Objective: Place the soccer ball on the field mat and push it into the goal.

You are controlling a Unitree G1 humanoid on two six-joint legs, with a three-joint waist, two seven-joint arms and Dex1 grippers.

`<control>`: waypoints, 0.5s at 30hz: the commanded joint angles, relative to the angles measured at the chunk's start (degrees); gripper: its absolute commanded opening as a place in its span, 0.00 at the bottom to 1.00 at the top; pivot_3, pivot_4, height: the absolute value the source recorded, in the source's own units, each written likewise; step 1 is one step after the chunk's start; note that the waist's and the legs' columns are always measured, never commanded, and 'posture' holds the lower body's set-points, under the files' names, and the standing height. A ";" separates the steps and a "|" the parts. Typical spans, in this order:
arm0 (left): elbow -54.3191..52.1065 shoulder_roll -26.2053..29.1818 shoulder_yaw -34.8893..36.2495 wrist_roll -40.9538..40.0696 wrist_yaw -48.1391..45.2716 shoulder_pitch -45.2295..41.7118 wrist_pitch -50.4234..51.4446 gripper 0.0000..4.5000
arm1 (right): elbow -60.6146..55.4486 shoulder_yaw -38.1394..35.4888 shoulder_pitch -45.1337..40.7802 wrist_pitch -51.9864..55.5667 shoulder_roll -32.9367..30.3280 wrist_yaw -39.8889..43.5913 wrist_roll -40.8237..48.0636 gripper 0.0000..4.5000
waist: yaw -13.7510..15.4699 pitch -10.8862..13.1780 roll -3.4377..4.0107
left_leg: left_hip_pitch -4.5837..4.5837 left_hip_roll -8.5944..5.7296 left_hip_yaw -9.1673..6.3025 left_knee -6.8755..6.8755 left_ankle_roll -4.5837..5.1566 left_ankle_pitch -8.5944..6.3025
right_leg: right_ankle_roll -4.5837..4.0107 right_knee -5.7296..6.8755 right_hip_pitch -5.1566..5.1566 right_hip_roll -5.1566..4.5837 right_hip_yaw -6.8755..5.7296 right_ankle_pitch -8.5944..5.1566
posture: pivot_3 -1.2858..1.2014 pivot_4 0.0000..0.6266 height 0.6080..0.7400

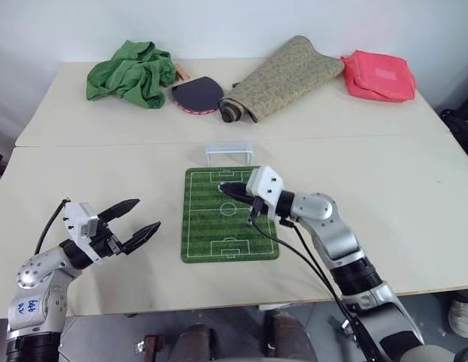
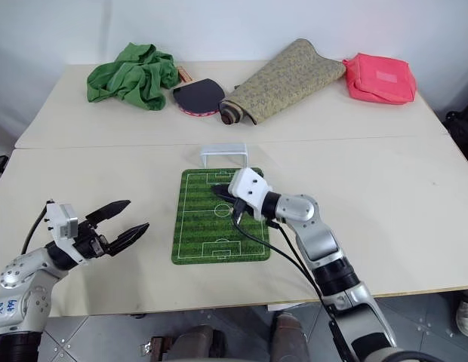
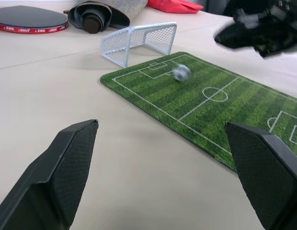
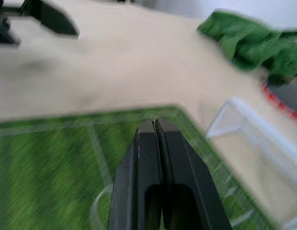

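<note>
1. ball (image 3: 181,73) is on the mat (image 1: 200,241), in the half nearest the goal (image 1: 229,153), between the centre circle and the penalty box as the left wrist view shows it. it looks smeared there, so i judge it may be rolling; cannot confirm.
2. my right gripper (image 1: 232,189) hangs low over the mat near the centre circle, fingers pressed together with nothing between them, pointing across the mat toward its left long edge.
3. my left gripper (image 1: 134,223) hovers over bare table (image 1: 415,188) just off the mat's left edge, fingers spread apart, empty.
4. goal stands just past the mat's far short edge, mouth facing the pitch, apparently just off the mat. placing looks done; the push is the step in hand.
5. to do it well: keep the right fingers closed so they act as one blunt pusher. line tip, ball and goal mouth up before contact; an off-centre touch will send the ball sideways off the mat.
6. keep the tip low, at about ball height, so it meets the ball's middle and does not ride over it or pin it down.
7. push gently. the ball is tiny and light, and the goal looks light too; a hard shove could bounce it back out or shift the frame.
8. hold the left arm clear of the mat. if the ball is moving, wait and see where it settles before correcting.
</note>
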 commanded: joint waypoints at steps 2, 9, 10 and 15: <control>-1.53 0.60 0.30 0.11 0.88 -1.40 0.08 1.00 | -3.86 -2.55 2.15 -3.70 -2.63 3.02 3.06 0.01 | -0.04 0.00 0.00 | 0.01 0.01 -0.01 0.01 0.00 0.00 | 0.00 0.00 0.00 0.00 0.01 0.00 | 0.52 0.24 1.00; -0.44 1.31 1.64 -0.82 -1.32 -2.14 -1.75 1.00 | -11.87 -14.57 17.81 -9.66 -14.06 14.50 17.08 0.01 | 0.69 0.00 -0.01 | -0.01 -0.05 0.09 -0.02 0.02 -0.01 | 0.00 -0.06 0.10 -0.03 -0.10 0.00 | 0.52 0.24 1.00; 0.03 1.42 1.72 -0.45 -1.66 -2.17 -2.33 1.00 | -12.68 -15.49 19.23 -9.35 -15.12 14.92 18.04 0.01 | 0.79 0.00 -0.02 | -0.01 -0.06 0.16 -0.02 0.04 -0.02 | 0.00 -0.07 0.11 -0.04 -0.10 0.00 | 0.52 0.24 1.00; 3.85 3.02 0.64 5.06 -1.25 -3.07 -7.31 1.00 | -16.50 -25.41 28.98 -7.72 -21.41 15.38 22.90 0.01 | 0.94 0.02 -0.01 | 0.10 0.04 0.48 -0.02 0.03 -0.02 | 0.02 -0.13 0.12 0.00 -0.02 0.01 | 0.52 0.24 1.00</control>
